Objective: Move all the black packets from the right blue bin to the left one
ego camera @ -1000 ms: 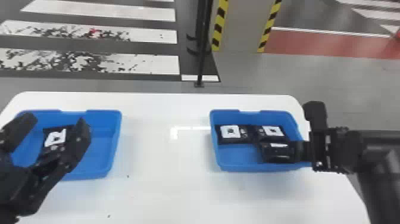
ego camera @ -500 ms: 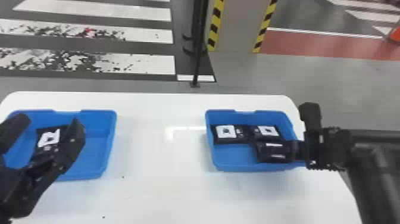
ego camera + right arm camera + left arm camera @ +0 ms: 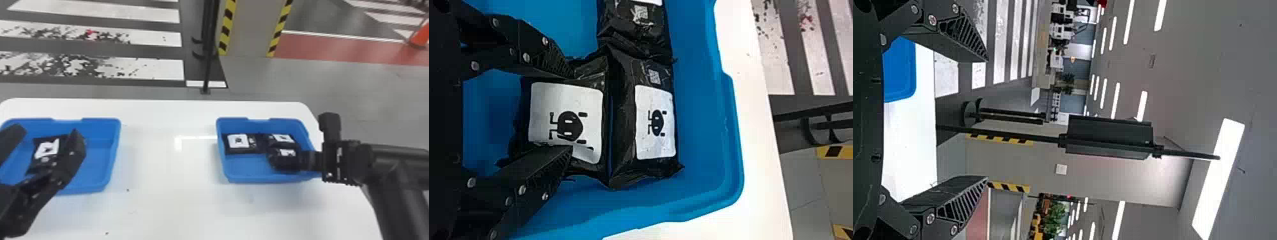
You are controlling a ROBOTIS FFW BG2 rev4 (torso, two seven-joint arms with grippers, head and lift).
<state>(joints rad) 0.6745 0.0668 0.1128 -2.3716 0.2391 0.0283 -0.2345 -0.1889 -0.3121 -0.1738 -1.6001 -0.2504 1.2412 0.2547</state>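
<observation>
In the head view my right gripper [image 3: 301, 161] reaches over the right edge of the right blue bin [image 3: 255, 177], at the nearest black packet [image 3: 282, 162]. In the right wrist view that gripper [image 3: 571, 111] pinches this packet [image 3: 566, 120] from both sides, its label creased by one finger. Close against it lies a second packet [image 3: 654, 120], with a third [image 3: 636, 25] beyond. My left gripper [image 3: 48, 131], fingers spread and empty, is above the left blue bin [image 3: 111, 159], where one packet [image 3: 48, 150] lies. In the left wrist view the left gripper [image 3: 986, 119] faces the room.
Both bins stand on a white table [image 3: 169, 178], with a broad stretch of tabletop between them. Behind the table a dark pole [image 3: 207, 70] rises from the floor, near a column with striped edges [image 3: 249, 28].
The head view has shifted slightly, moving the whole scene a little left. The packet at my right gripper now looks more bunched, its label crumpled. My left gripper holds its open pose.
</observation>
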